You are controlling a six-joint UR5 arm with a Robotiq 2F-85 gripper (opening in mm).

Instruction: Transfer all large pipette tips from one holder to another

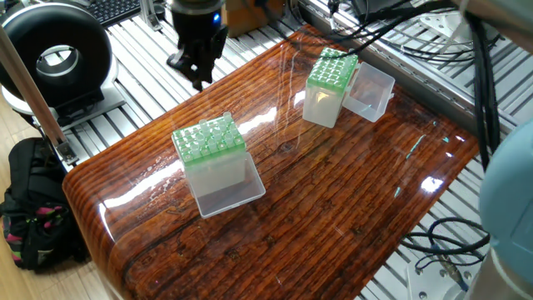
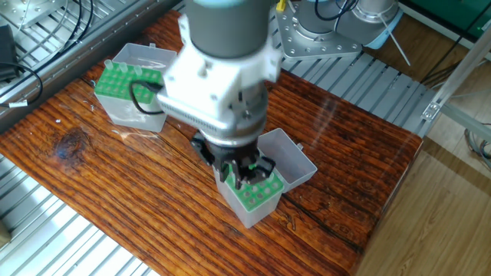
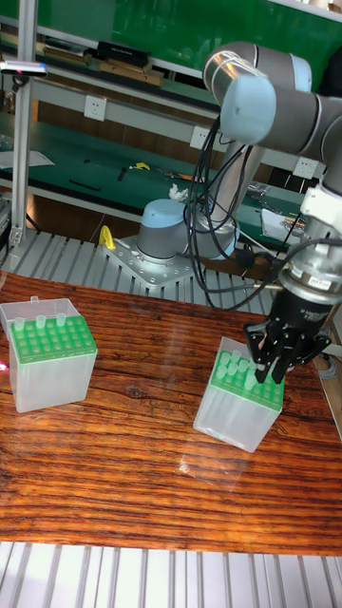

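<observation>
the arm reaches down with its gripper point(image 3: 271, 372) pointing straight downward, dark fingers point(image 1: 200, 73) close together.

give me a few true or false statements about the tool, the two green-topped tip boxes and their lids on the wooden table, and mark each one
1. The tool is above a box holding tips. True.
2. The other box has tips standing tall out of its rack. True.
3. Both boxes have their clear lids flipped open. True.
4. One box lies on its side. False: both stand upright.
5. A black backpack sits on the table. False: it is on the floor beside it.
</observation>
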